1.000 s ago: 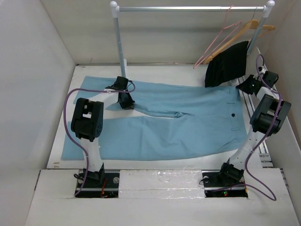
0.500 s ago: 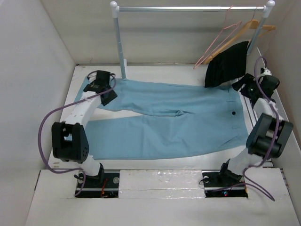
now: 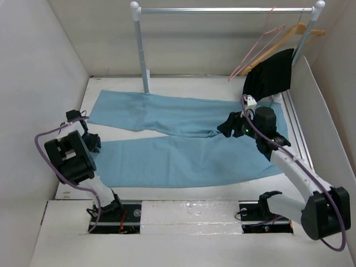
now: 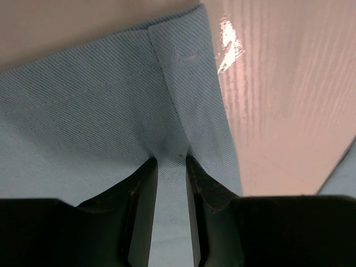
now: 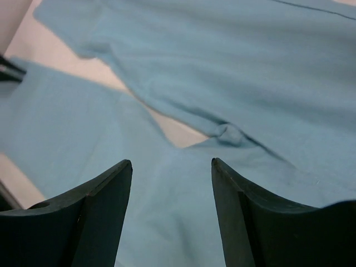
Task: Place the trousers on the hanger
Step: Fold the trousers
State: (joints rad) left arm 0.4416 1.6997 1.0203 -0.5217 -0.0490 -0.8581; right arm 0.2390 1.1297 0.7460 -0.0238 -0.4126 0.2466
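1. Left claw (image 4: 170,161) has shifted from the far leg to the near leg's hem; nearly closed, not yet pinching cloth.
2. Right claw (image 5: 171,162) swung in from the waistband, now over the crotch, wide open, empty.
3. Trousers (image 3: 183,158) flat beneath both: long axis left-right, waist right of right claw. Looks like fold setup.

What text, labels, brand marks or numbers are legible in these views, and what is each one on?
None can be read in any view.
The light blue cloth trousers carry no print. The small curved mark near their hem in the left wrist view looks like a thread, not lettering.
The black garment shows no label.
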